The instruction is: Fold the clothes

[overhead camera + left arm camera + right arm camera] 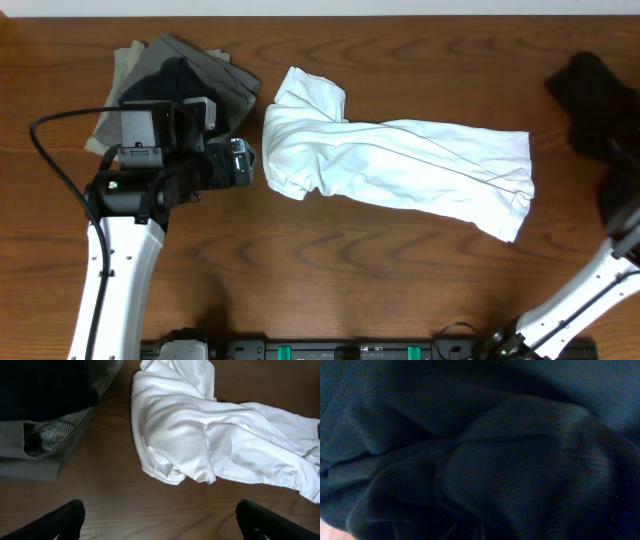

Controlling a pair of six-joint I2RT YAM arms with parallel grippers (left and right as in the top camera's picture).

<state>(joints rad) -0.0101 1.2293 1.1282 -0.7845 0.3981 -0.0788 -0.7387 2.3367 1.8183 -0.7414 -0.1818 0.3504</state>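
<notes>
The clothes lie in three places. A white T-shirt (400, 165) is crumpled lengthwise at the table's middle, and the left wrist view shows it (200, 435) just ahead. My left gripper (245, 163) (160, 520) hovers open over bare wood beside the shirt's left end, with nothing between its fingers. Grey garments (200, 75) (45, 435) are stacked at the back left, partly under the left arm. A black garment (590, 95) is bunched at the right edge. It fills the right wrist view (480, 450), its folds converging at the bottom centre where my right gripper is shut on it, jaws hidden.
The wooden table (350, 290) shows bare wood in front of the shirt. The white right arm (590, 290) rises from the front right corner. A cable (50, 150) loops left of the left arm. The arm bases (330, 350) sit along the front edge.
</notes>
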